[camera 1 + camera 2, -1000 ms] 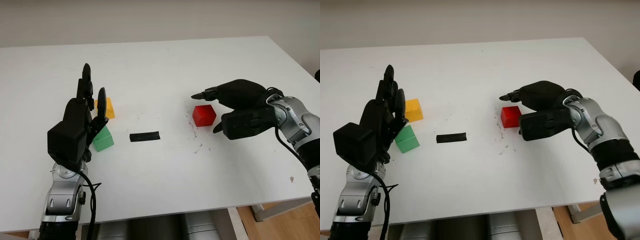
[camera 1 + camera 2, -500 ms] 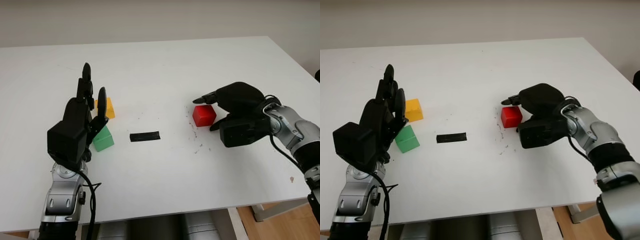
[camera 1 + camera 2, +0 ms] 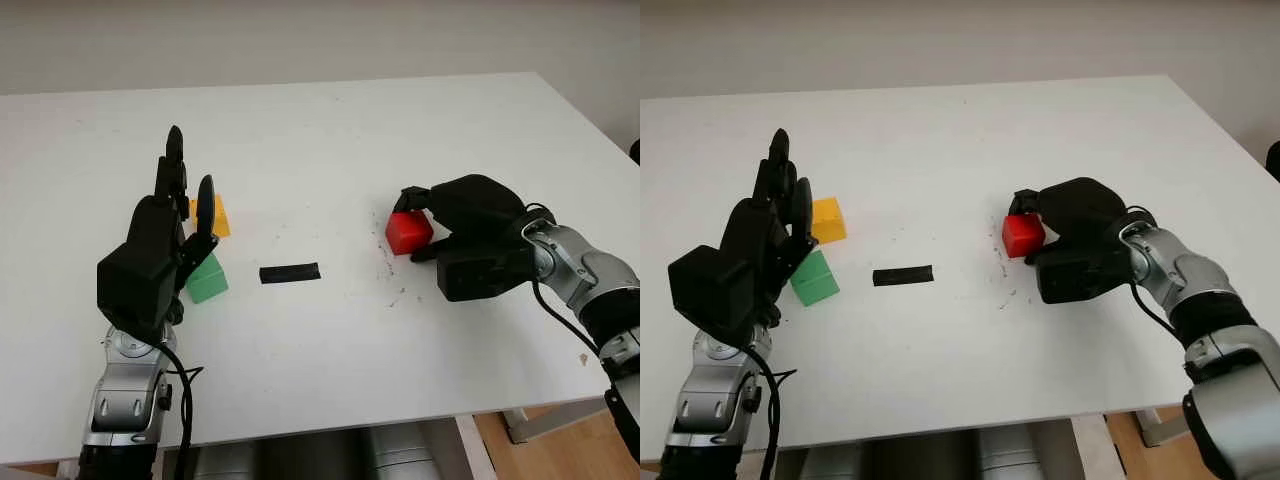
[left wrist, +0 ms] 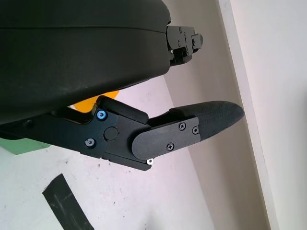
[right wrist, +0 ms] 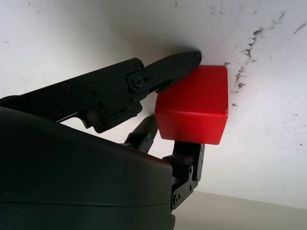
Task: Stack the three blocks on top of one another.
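On the table, right hand grips one red block; left hand open beside two others

A red block sits on the white tabletop, which is flecked with dark specks beside that block. A green block, a yellow block and a black strip share the surface. Both the left robot hand and the right robot hand are black.
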`<state>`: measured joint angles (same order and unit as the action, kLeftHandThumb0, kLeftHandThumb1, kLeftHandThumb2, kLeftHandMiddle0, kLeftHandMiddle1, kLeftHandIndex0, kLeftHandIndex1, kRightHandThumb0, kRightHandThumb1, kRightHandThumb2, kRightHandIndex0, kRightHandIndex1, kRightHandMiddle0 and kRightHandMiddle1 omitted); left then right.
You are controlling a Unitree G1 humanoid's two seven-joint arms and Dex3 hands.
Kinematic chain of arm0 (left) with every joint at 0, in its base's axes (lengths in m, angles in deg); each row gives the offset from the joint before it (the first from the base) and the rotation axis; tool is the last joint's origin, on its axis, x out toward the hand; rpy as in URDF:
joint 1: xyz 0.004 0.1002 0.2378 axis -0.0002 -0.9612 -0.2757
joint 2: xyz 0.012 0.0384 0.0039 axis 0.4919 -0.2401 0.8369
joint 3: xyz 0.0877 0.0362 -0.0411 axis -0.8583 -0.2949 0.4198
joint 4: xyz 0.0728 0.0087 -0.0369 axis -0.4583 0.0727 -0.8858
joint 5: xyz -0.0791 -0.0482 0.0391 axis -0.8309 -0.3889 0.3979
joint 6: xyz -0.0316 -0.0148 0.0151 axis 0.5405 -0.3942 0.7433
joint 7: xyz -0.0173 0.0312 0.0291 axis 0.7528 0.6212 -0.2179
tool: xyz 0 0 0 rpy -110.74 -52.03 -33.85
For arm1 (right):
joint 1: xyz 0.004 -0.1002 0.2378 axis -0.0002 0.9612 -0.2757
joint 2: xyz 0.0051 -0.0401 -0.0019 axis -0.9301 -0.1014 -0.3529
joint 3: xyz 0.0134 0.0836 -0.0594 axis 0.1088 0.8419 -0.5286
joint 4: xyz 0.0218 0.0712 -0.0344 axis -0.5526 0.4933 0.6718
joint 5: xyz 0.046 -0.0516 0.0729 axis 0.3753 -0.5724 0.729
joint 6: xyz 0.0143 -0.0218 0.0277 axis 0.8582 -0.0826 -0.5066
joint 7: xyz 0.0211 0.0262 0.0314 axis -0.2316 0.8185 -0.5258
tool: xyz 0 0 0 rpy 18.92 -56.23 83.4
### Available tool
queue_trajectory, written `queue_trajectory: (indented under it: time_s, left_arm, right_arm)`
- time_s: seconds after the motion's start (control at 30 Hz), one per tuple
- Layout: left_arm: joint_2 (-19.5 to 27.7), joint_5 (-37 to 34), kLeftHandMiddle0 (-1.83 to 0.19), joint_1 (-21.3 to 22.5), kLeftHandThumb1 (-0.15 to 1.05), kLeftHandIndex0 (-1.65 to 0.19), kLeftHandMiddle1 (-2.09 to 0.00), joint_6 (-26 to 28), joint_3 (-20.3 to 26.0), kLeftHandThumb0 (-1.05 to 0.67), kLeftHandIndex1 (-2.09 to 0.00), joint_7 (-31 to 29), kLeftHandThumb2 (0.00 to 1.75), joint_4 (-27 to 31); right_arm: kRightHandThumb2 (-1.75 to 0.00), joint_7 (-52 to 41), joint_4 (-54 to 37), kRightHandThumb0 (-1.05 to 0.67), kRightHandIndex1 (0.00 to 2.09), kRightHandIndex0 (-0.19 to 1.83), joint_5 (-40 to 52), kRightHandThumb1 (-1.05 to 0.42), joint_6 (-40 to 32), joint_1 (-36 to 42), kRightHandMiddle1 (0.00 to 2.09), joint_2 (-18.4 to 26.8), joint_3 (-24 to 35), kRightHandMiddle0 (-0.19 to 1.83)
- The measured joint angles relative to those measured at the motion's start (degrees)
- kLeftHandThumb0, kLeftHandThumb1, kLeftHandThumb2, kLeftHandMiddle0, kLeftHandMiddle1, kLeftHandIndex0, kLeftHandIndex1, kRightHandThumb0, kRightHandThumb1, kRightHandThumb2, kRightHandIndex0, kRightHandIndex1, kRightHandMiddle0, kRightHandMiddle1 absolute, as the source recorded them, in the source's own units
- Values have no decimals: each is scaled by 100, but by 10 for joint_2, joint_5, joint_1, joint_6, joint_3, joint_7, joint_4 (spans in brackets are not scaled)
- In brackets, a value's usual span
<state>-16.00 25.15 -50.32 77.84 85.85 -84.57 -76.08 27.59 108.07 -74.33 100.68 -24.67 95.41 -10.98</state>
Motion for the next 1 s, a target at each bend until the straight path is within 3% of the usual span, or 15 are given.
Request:
queue_trajectory:
  time_s: [0.17, 0.27, 0.33, 0.43, 0.67, 1.0]
  left_arm:
    - [-1, 5, 12, 0, 105, 10, -5, 0, -2, -73, -5, 1, 68, 0]
    - [-1, 7, 12, 0, 105, 10, -5, 1, -2, -72, -5, 1, 69, 0]
    - [-1, 6, 13, 0, 105, 11, -5, 2, -2, -72, -5, 1, 69, 0]
    - [-2, 5, 13, 0, 105, 10, -5, 3, -2, -72, -5, 1, 69, 0]
    - [-3, 9, 12, 0, 105, 10, -6, 3, -3, -72, -5, 1, 70, 0]
    - [-7, 12, 13, 0, 105, 10, -5, 8, -7, -72, -5, 3, 70, 0]
  right_arm:
    - [-5, -29, 21, -36, 113, 27, 83, -101, 1, 0, 141, -22, 37, 30]
    - [-5, -89, 27, -37, 87, 19, 167, -102, -31, 0, 143, -45, 83, 25]
    - [-5, -120, 27, -38, 54, 25, 201, -101, -54, 0, 143, -53, 103, 25]
    - [-5, -137, 23, -43, 25, 35, 223, -99, -67, 0, 138, -58, 116, 31]
    - [-5, -174, -2, -45, 12, 38, 252, -95, -91, -8, 136, -76, 132, 38]
    - [-5, -297, -60, -45, 6, 31, 240, -92, -101, -70, 145, -104, 98, 41]
